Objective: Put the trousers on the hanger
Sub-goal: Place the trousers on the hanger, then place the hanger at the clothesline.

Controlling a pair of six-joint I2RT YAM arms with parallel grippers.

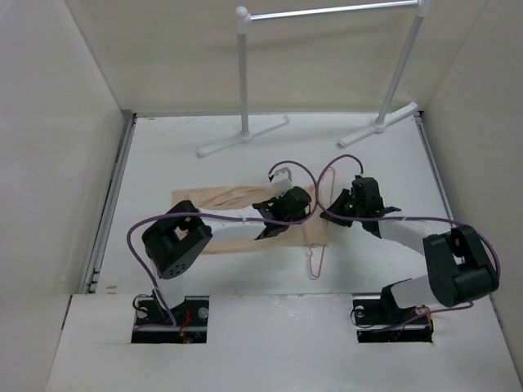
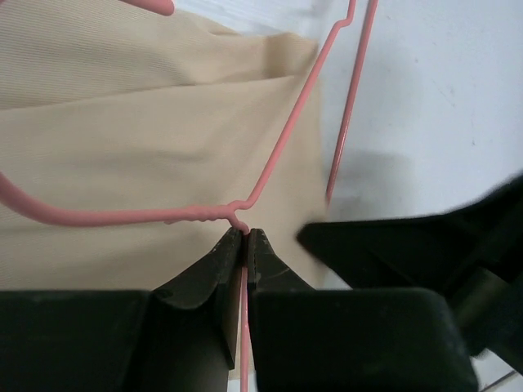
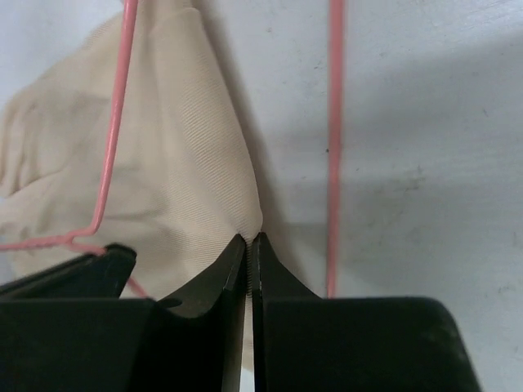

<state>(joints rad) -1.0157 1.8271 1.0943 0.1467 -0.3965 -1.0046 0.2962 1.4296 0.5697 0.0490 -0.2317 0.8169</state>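
The tan trousers [image 1: 221, 196] lie flat across the middle of the table, partly under both arms. The thin pink hanger [image 1: 315, 260] lies at their right end, its hook toward the left. My left gripper [image 2: 246, 233] is shut on the hanger's neck wire [image 2: 270, 167], just below the twist, above the trousers [image 2: 122, 147]. My right gripper [image 3: 252, 238] is shut on a fold of the trousers [image 3: 180, 171], with hanger wires [image 3: 334, 122] on either side. In the top view the left gripper [image 1: 278, 214] and right gripper [image 1: 343, 204] sit close together at the trousers' right end.
A white tubular garment rack [image 1: 243, 82] with a metal bar [image 1: 335, 11] stands at the back of the table. White walls enclose the table on three sides. Purple cables [image 1: 343, 163] loop above both wrists.
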